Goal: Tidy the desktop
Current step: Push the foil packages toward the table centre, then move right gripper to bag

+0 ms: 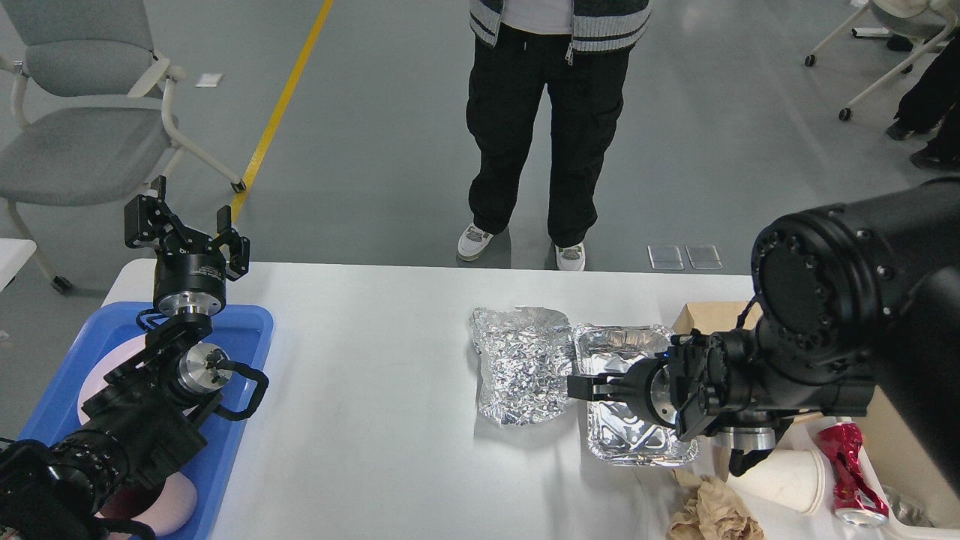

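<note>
Black jointed arms, silver metal couplings, looped black cables, ringed screws

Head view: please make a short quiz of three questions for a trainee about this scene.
1. True or false: the left gripper holds a cup.
2. Which thing is nearest the right gripper? A) foil sheet B) red can C) blue tray
3. Fill in: the foil tray rests on the ______.

Key:
1. False; it is open, empty, raised above the blue tray.
2. A.
3. desktop.
</note>
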Available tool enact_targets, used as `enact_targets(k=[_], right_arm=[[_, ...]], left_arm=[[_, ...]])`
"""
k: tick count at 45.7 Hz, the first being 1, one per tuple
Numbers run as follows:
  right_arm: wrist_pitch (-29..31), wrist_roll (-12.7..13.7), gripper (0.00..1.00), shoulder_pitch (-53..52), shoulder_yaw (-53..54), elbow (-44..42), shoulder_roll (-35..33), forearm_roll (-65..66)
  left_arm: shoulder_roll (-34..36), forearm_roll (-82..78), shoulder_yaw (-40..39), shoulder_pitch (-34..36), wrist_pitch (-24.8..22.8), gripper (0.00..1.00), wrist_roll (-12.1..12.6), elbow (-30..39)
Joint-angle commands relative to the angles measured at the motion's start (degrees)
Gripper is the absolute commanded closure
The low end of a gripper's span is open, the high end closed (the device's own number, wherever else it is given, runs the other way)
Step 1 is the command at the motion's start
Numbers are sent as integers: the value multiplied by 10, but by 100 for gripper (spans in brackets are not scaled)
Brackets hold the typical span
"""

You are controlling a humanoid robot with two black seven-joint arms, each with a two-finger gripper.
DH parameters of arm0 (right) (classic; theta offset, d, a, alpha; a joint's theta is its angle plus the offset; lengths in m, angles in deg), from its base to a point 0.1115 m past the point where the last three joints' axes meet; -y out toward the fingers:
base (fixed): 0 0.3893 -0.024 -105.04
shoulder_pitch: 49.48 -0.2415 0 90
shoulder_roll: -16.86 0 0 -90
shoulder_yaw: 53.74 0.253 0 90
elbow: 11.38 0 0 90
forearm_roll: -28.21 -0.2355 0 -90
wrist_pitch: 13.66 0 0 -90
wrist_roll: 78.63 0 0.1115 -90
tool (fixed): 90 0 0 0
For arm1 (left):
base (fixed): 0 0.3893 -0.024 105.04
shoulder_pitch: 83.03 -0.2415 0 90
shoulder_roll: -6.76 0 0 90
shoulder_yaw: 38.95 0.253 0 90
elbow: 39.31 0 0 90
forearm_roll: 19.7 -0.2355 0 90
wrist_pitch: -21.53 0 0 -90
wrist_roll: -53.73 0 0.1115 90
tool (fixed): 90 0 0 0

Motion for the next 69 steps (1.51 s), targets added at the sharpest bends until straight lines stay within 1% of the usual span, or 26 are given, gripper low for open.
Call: enact_targets(k=[1, 6, 10, 13, 17, 25, 30, 37, 40, 46, 52, 57, 62, 69], right_arm=[[-1, -6, 4, -24, -85, 7, -2, 42], [0, -12, 4, -40, -142, 9, -3, 72], [3, -12, 4, -38, -179, 2, -1, 87], [11, -12, 3, -30, -190, -6, -2, 89], [36, -11, 3, -6, -187, -22, -3, 85], [45, -11, 3, 91, -180, -123, -11, 62], [46, -11, 3, 133, -169, -158, -29, 41], [48, -8, 3, 203, -179, -238, -31, 22], [55, -7, 3, 223, -181, -257, -32, 13], [60, -5, 4, 238, -182, -269, -33, -7], [61, -5, 13, 250, -182, -282, -33, -28], [65, -6, 13, 236, -176, -282, -39, -38], [70, -7, 12, 225, -172, -281, -60, -38], [70, -7, 13, 225, -171, -281, -65, -39]], left_arm=[[1, 0, 0, 0, 0, 4, 0, 0], [0, 0, 0, 0, 0, 4, 0, 0], [1, -1, 0, 0, 0, 4, 0, 0], [1, -1, 0, 0, 0, 4, 0, 0], [1, -1, 0, 0, 0, 4, 0, 0], [1, -1, 0, 0, 0, 4, 0, 0], [1, -1, 0, 0, 0, 4, 0, 0], [1, -1, 0, 0, 0, 4, 0, 0], [1, -1, 0, 0, 0, 4, 0, 0], [1, -1, 0, 0, 0, 4, 0, 0], [1, -1, 0, 0, 0, 4, 0, 0], [1, -1, 0, 0, 0, 4, 0, 0], [1, -1, 0, 0, 0, 4, 0, 0], [1, -1, 0, 0, 0, 4, 0, 0]])
